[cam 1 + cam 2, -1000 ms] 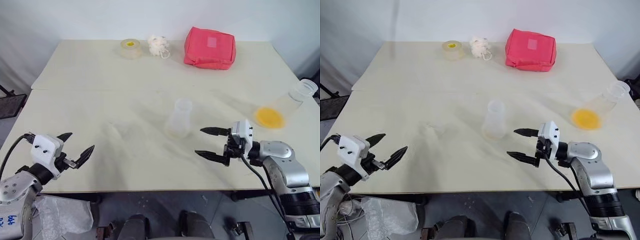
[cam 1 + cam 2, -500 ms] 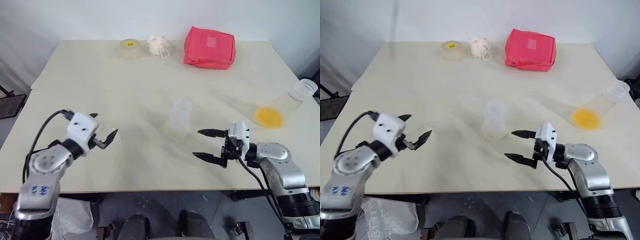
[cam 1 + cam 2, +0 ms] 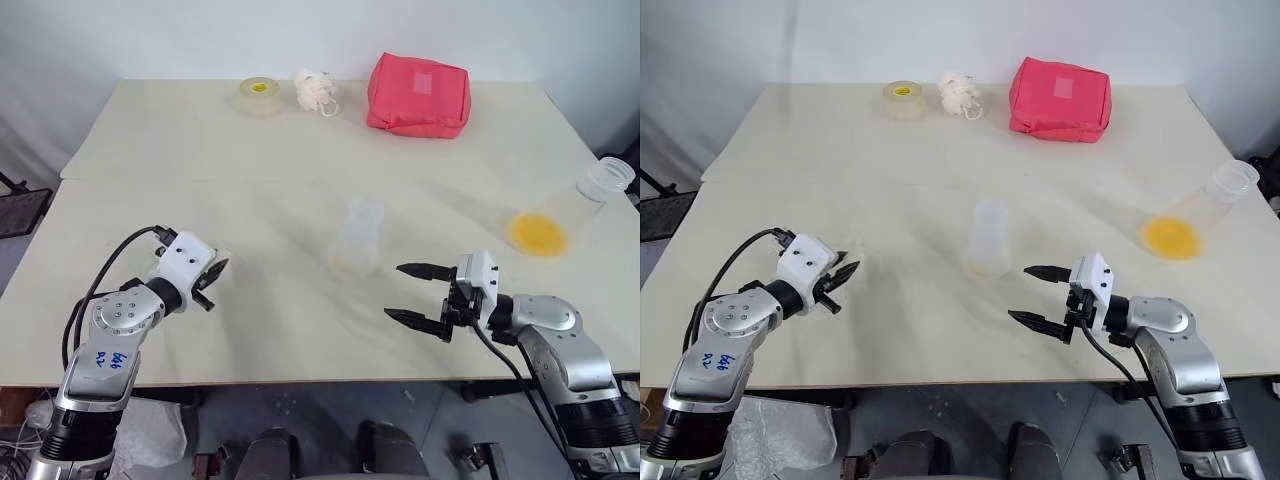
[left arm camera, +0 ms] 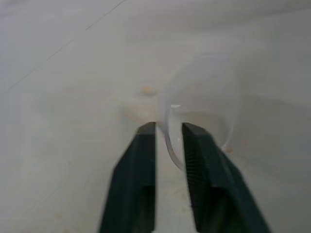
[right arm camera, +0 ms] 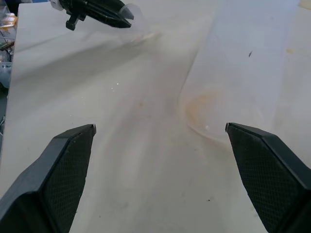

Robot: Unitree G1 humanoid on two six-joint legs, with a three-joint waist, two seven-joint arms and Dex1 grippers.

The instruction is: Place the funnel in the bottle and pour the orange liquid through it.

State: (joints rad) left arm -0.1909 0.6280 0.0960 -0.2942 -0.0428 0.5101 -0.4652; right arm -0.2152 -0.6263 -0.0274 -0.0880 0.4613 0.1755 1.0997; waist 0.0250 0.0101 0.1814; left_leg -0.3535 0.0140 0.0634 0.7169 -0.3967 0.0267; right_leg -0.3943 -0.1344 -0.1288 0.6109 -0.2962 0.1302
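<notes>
The transparent funnel (image 4: 206,94) lies on the table at the left, faint against the pale top. My left gripper (image 3: 213,273) is shut on the funnel's rim, which sits pinched between the two black fingers (image 4: 141,160). The clear bottle (image 3: 362,238) stands upright in the middle of the table. The orange liquid (image 3: 538,234) pools in a larger clear flask (image 3: 590,192) that stands upright near the right edge. My right gripper (image 3: 416,295) hovers open just in front of and to the right of the bottle, holding nothing; the bottle's base (image 5: 221,109) shows ahead of it.
A red pouch (image 3: 419,95), a tape roll (image 3: 260,97) and a white fluffy bundle (image 3: 316,90) sit along the far side of the table (image 3: 180,150). A seam crosses the tabletop behind the bottle.
My left arm has swung forward and to the right to the funnel, and its gripper has gone from open to shut on the rim. The right gripper has stayed put, open.
</notes>
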